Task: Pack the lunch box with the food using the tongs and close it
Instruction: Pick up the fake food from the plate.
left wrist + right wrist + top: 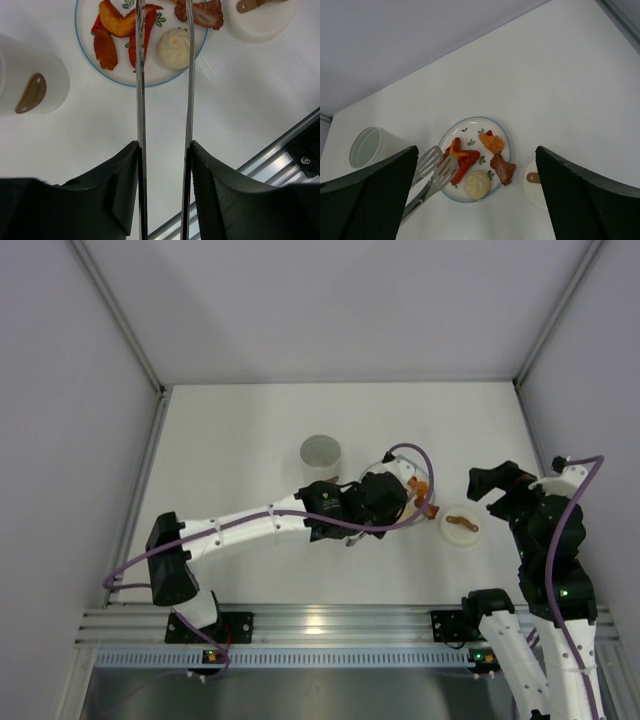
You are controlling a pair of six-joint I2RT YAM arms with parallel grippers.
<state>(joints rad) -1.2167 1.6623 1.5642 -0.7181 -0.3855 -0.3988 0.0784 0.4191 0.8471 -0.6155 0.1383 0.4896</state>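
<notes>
My left gripper (164, 145) is shut on the metal tongs (140, 100), one finger pressing each arm. The tongs' arms stand apart, and their slotted tips (438, 166) hover at the left edge of the plate (473, 127), by a red piece. Nothing shows between the tips. The food (492, 142) lies on the plate: orange-red and brown pieces and a pale bun (477, 184). The lunch box (321, 453), a white cup, stands open left of the plate (162, 75). My right gripper (476, 149) hangs wide open and empty to the right of the plate.
The white lid (460, 527) with a brown handle lies flat right of the plate, below my right gripper (495, 485). Grey walls close the table on three sides. An aluminium rail (320, 625) runs along the near edge.
</notes>
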